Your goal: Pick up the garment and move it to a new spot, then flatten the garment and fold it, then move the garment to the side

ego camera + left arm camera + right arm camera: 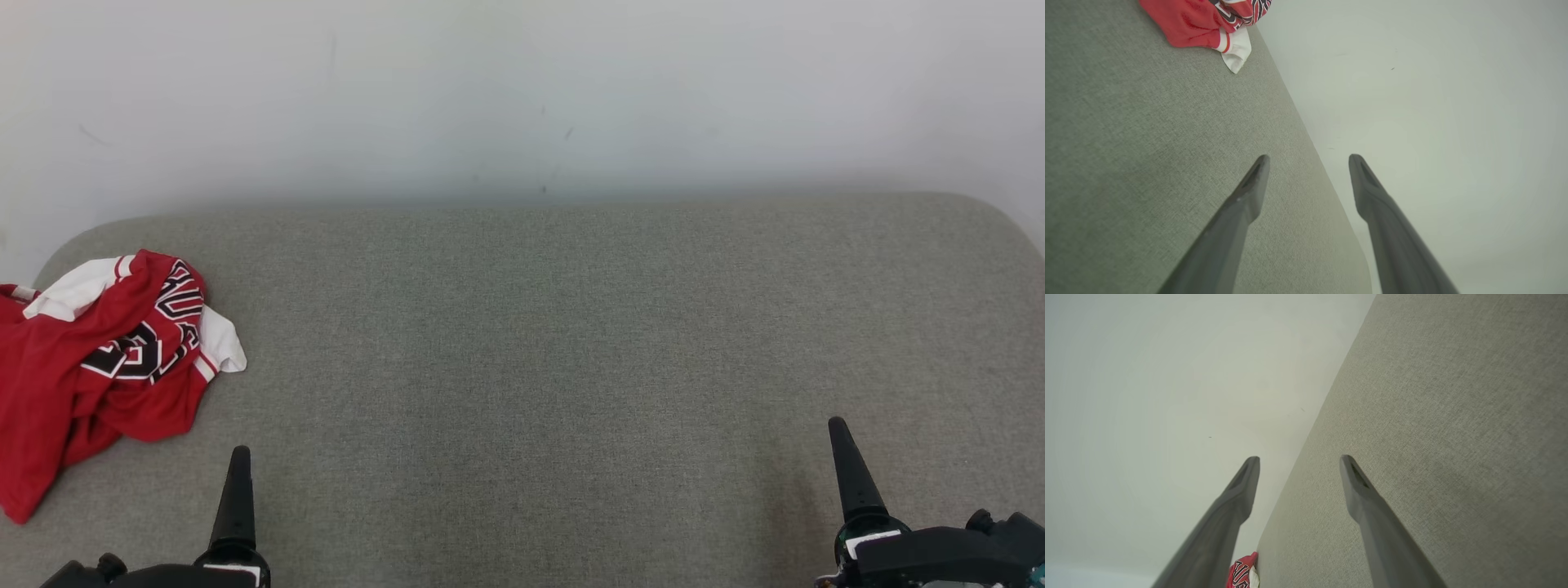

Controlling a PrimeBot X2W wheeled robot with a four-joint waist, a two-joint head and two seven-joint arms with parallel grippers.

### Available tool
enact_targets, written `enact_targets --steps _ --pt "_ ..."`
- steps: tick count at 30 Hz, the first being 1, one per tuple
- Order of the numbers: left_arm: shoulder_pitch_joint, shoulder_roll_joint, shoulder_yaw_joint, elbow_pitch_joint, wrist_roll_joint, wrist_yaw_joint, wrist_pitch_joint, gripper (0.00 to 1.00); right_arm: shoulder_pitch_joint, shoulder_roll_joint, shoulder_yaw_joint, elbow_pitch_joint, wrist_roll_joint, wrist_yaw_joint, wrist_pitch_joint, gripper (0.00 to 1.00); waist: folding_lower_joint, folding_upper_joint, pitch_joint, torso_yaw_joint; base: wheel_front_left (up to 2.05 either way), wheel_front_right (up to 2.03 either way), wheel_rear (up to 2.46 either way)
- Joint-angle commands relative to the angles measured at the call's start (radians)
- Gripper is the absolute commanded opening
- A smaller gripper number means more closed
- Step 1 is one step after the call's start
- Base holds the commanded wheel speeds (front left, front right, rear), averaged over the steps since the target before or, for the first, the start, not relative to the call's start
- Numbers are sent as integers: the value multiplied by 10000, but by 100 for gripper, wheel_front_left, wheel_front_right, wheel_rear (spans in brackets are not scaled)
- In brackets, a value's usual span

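Two released pincers, the left pincer (1309,157) and the right pincer (1299,457), are hanging over the near edge of the grey table (571,367) while the crumpled red garment (98,359) is lying at its left edge.

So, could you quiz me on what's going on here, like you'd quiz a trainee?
1. True or false: the red jersey lies crumpled at the left end of the grey cushion.
2. The left fingers and right fingers are: A) holding cloth B) open, empty C) shut.
3. Fill in: the jersey's sleeve is mostly ____.
Key: 1 true; 2 B; 3 white.
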Motion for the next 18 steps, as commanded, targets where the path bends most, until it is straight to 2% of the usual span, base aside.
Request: enact_targets --steps 1,10,18 --pt "-38 37 -21 -220 510 18 -100 100 -77 -32 43 -202 -385 -4 -92 100 0 0 0 -2 0 0 0" --pt "127 122 -189 -360 2778 147 -448 100 40 -36 180 -352 -2257 -6 -438 100 0 0 -1 3 0 0 0" --pt "215 332 -427 -471 4345 167 -735 100 107 -39 292 -409 -3791 -7 -721 100 0 0 0 22 0 0 0"
